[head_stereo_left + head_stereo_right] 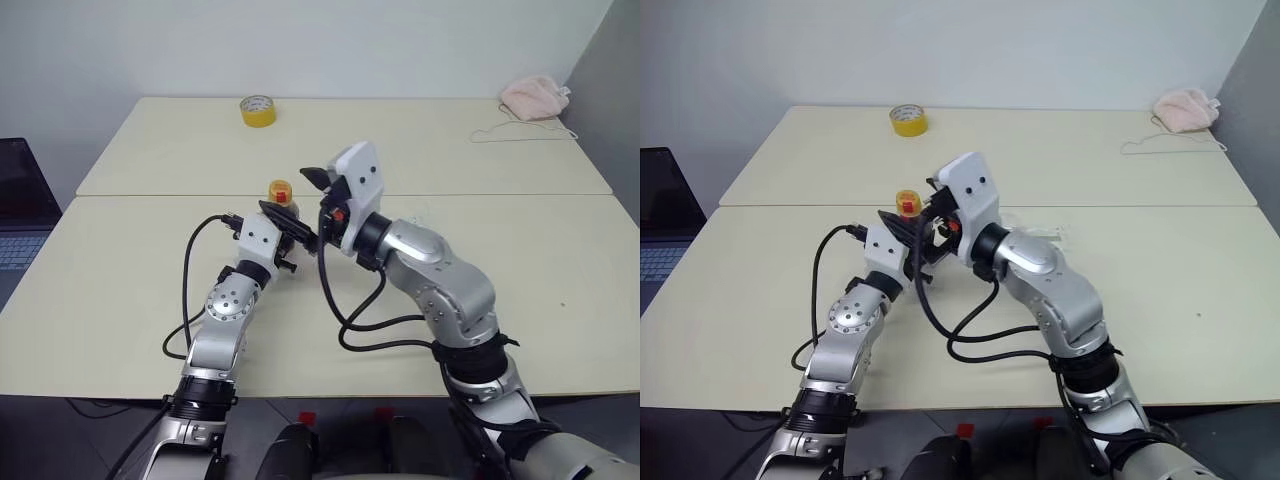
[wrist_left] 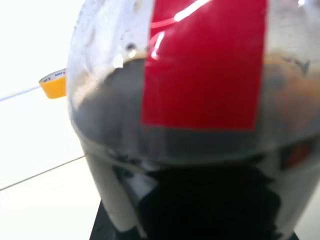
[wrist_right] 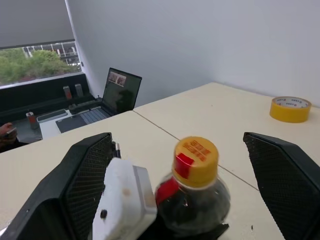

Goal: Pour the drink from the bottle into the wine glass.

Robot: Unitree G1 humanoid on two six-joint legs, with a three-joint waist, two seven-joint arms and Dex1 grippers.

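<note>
Your left tool (image 1: 290,232) was clamped on the bottle (image 3: 192,200), upright over the desk (image 1: 120,290) near its middle seam, yellow cap (image 3: 196,160) on, dark drink (image 2: 125,115) inside. Your right tool (image 3: 182,175) stood wide open just short of the cap, holding nothing.

We are in what looks like an office or plain test room. Two pale cream worktops (image 1: 150,300) stand pushed together, their long edges meeting in a seam, against a bare white wall (image 1: 300,40). An open laptop (image 3: 117,92) sits on a separate desk beyond the worktop's left edge. Behind it, a window (image 3: 35,62) with a half-lowered blind shows green trees outside. A roll of yellow tape (image 1: 258,111) rests near the far edge, and a pink cloth (image 1: 535,97) lies at the far right corner.
</note>
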